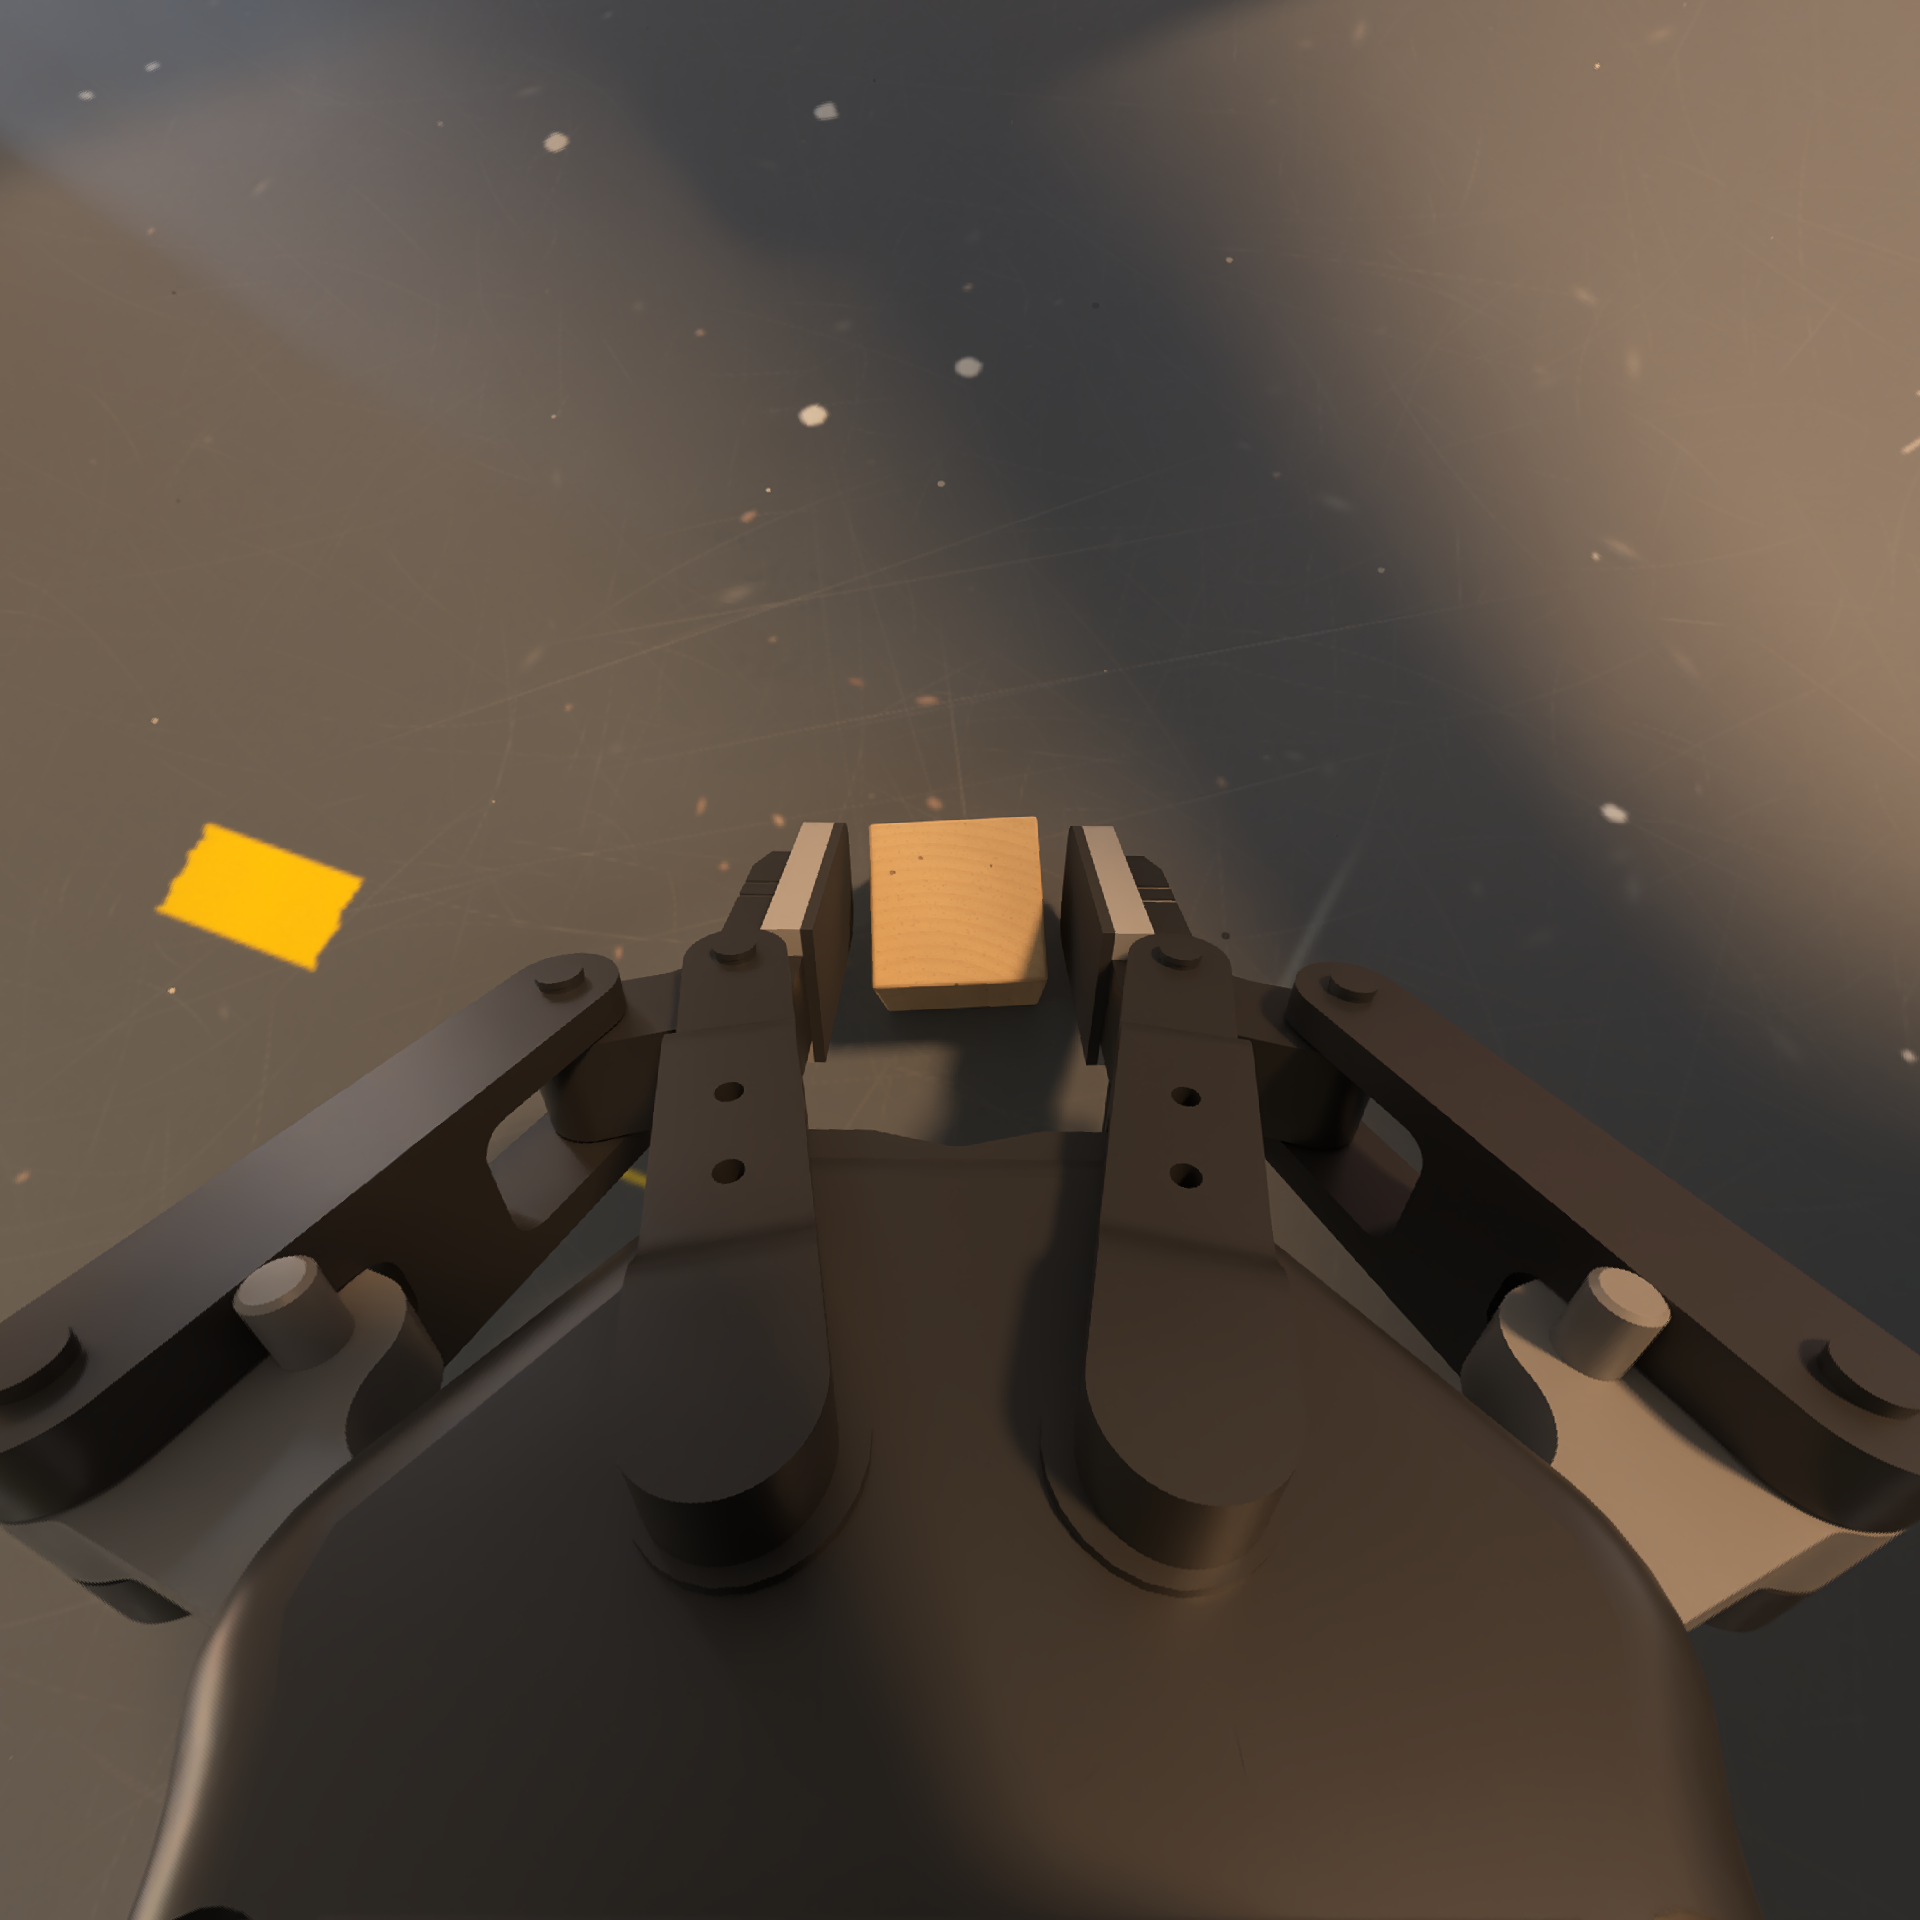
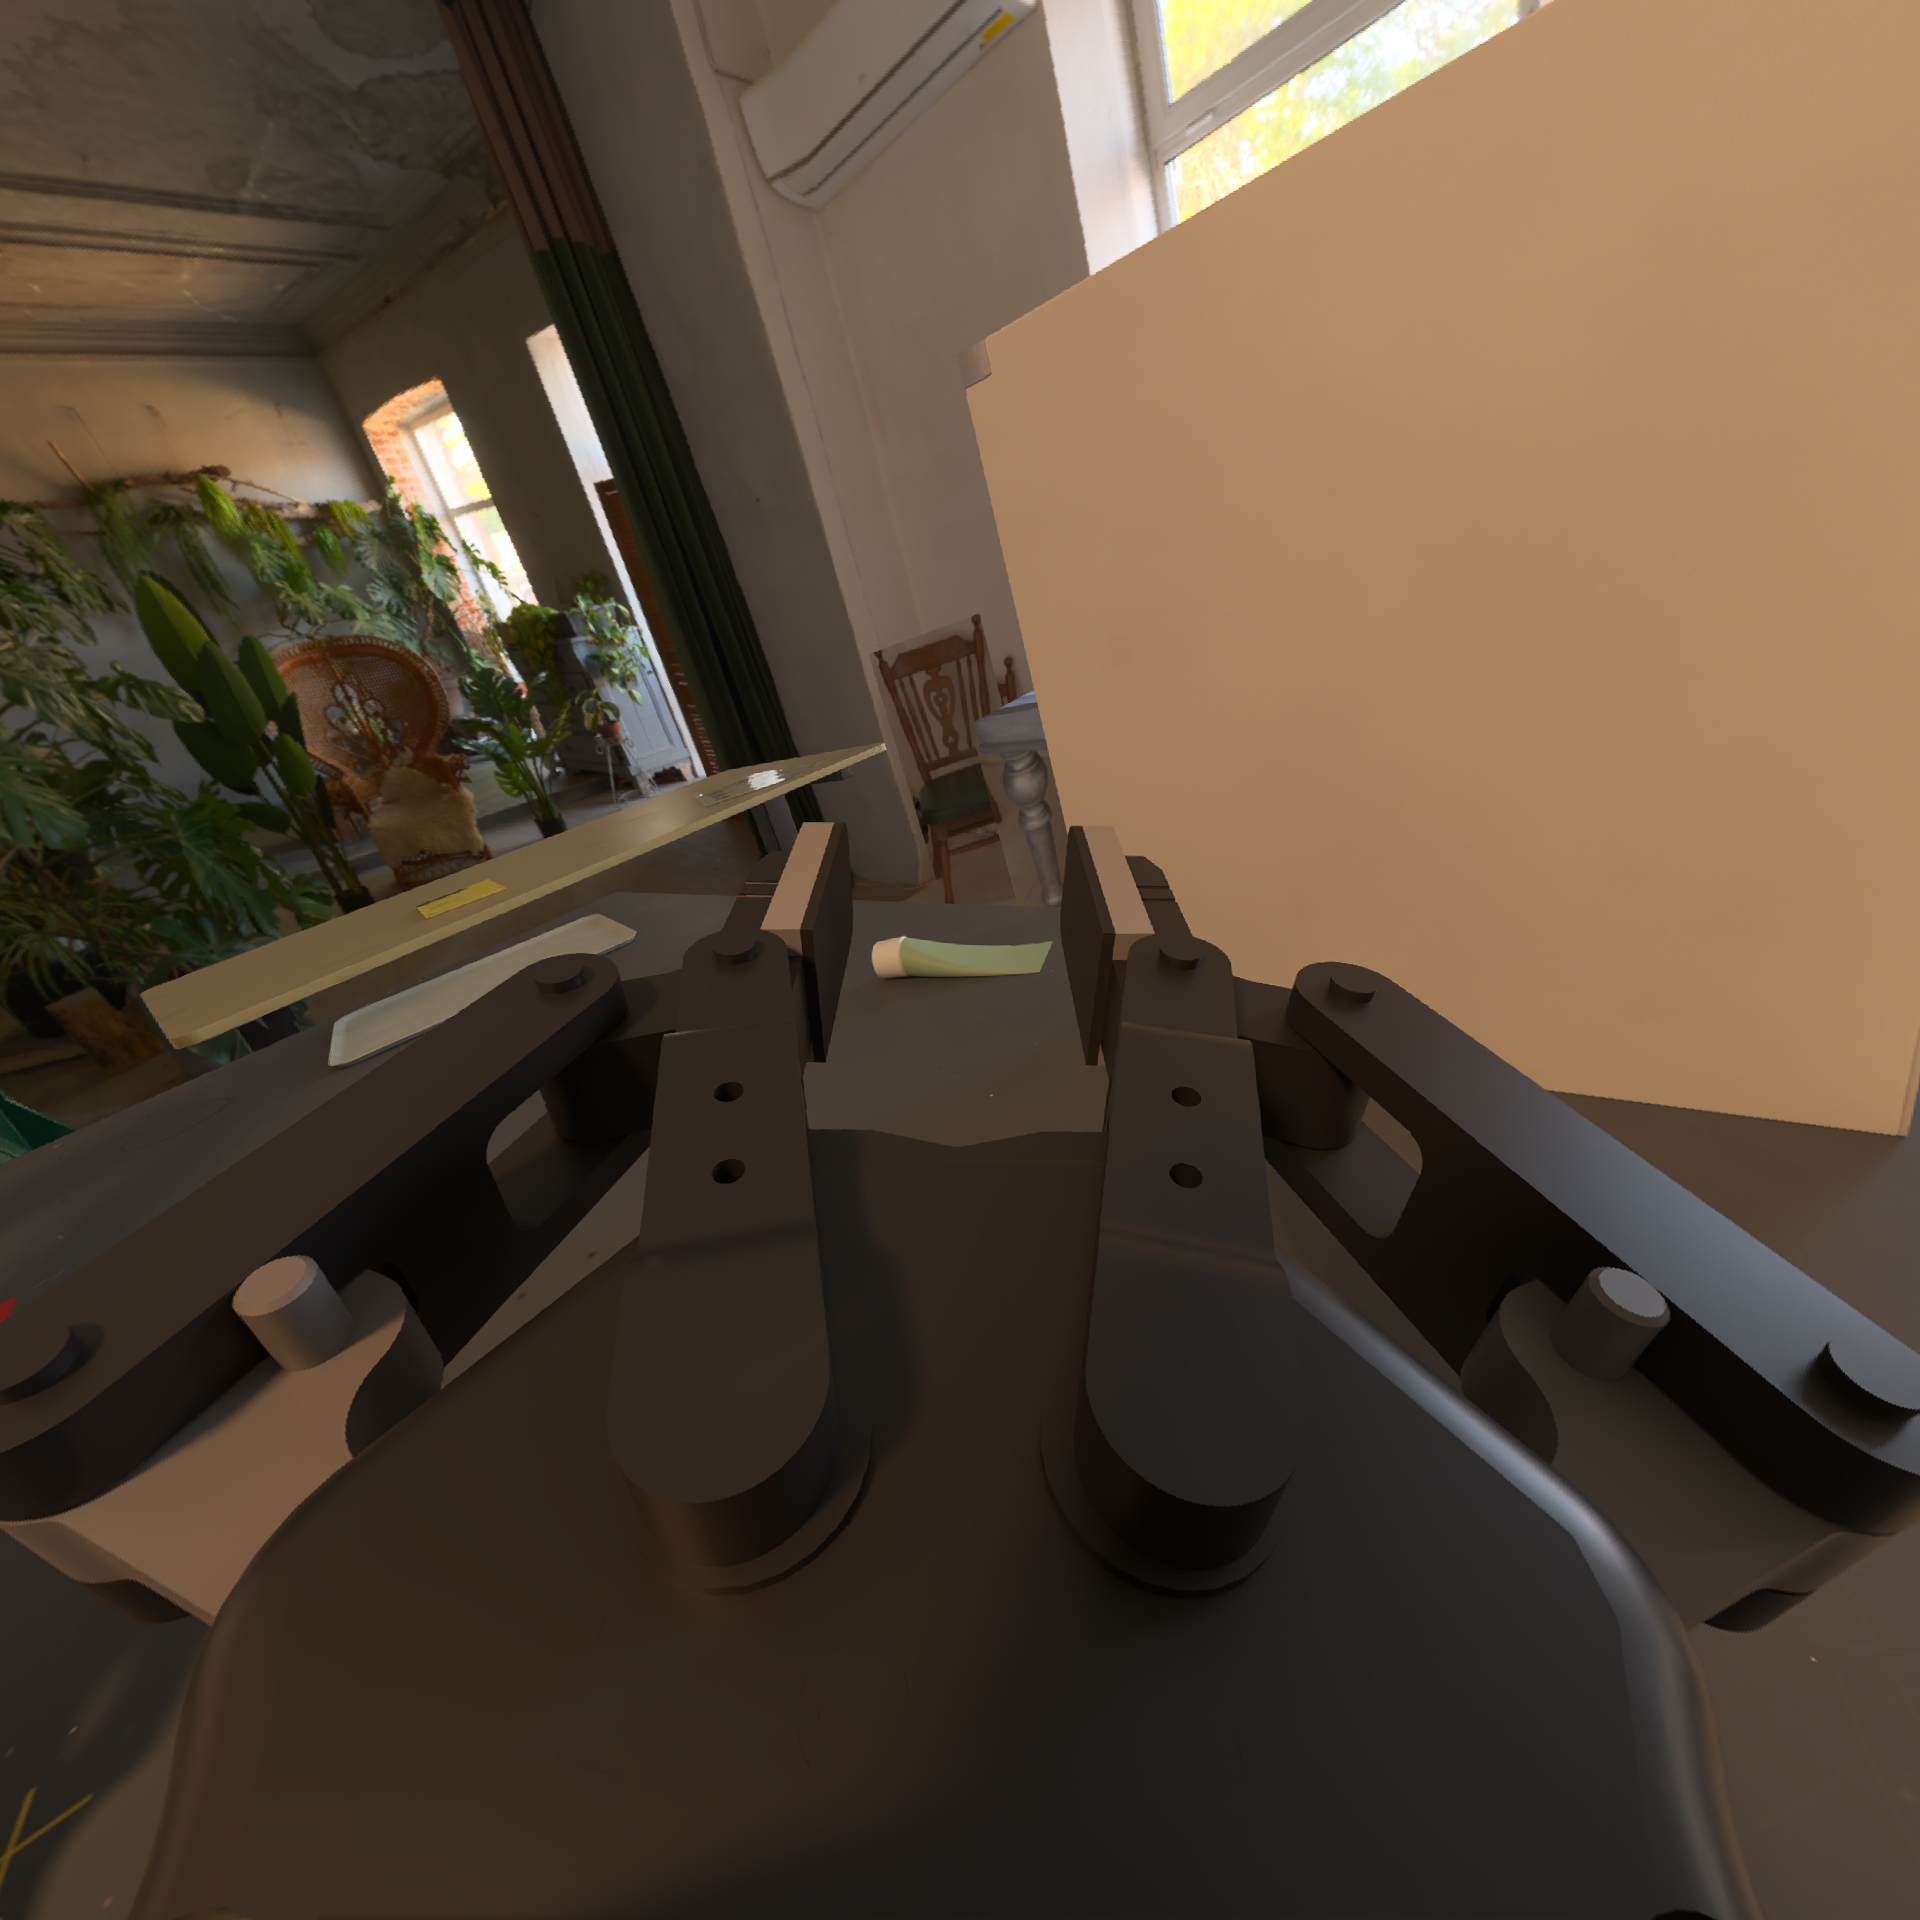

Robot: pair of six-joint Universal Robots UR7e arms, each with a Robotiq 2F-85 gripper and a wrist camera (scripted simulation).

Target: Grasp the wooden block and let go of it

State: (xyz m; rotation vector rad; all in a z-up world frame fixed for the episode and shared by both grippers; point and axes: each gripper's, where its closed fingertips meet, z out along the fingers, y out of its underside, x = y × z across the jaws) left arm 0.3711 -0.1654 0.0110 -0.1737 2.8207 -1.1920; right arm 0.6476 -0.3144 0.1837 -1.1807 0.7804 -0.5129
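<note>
**A:** Start with your left wrist view. The wooden block [image 1: 954, 912] sits on the dark scratched tabletop [image 1: 1039, 468], right between the fingers of your left gripper [image 1: 954, 935]. The jaws stand apart, with a thin gap on each side of the block, so neither pad touches it.

**B:** So which step is that?

**A:** I can't say for sure. You're either about to pinch it or you've just freed it. If it's the grasp, your next move is simply to close evenly; the block looks centred and square to the pads, so it shouldn't twist.

**B:** Any room around the block?

**A:** Plenty. The only other thing is a yellow tape patch [image 1: 260, 899], well to the left of the block. No table edge shows in this view.

**B:** And the right wrist view?

**A:** The block isn't in it. Your right gripper [image 2: 954, 935] is parted too, holding nothing, and looks level across the table. A pale green tube [image 2: 961, 957] lies beyond its fingertips, a flat pale tray [image 2: 478, 987] further to the left of the tube, and a tall tan panel [image 2: 1455, 675] stands close on the tube's right. Keep that arm clear of the panel.
</note>
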